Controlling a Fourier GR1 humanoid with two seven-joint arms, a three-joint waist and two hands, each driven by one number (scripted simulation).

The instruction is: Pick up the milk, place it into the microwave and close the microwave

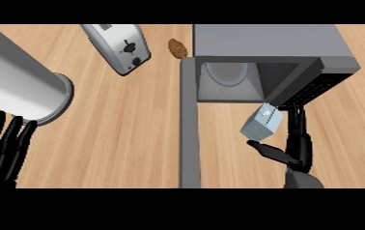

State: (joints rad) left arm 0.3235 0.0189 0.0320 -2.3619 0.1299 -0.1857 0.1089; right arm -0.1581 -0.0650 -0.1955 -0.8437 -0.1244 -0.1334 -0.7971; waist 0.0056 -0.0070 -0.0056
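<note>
The milk (261,123), a small pale blue and white carton, stands upright on the counter just in front of the microwave's open cavity (235,81). My right hand (296,149) is open beside it, thumb near its lower edge and fingers up its right side. The grey microwave (271,40) stands at the back right, a round glass plate showing inside. Its door (189,127) is swung fully open and runs as a long grey bar toward the counter's front edge, left of the carton. My left hand (13,147) rests open at the lower left, fingers up.
A silver toaster (118,48) lies at the back, left of the microwave. A small brown food item (176,48) sits between them. A large steel cylinder (28,91) stands at the far left, above my left hand. Bare wooden counter (121,137) lies between cylinder and door.
</note>
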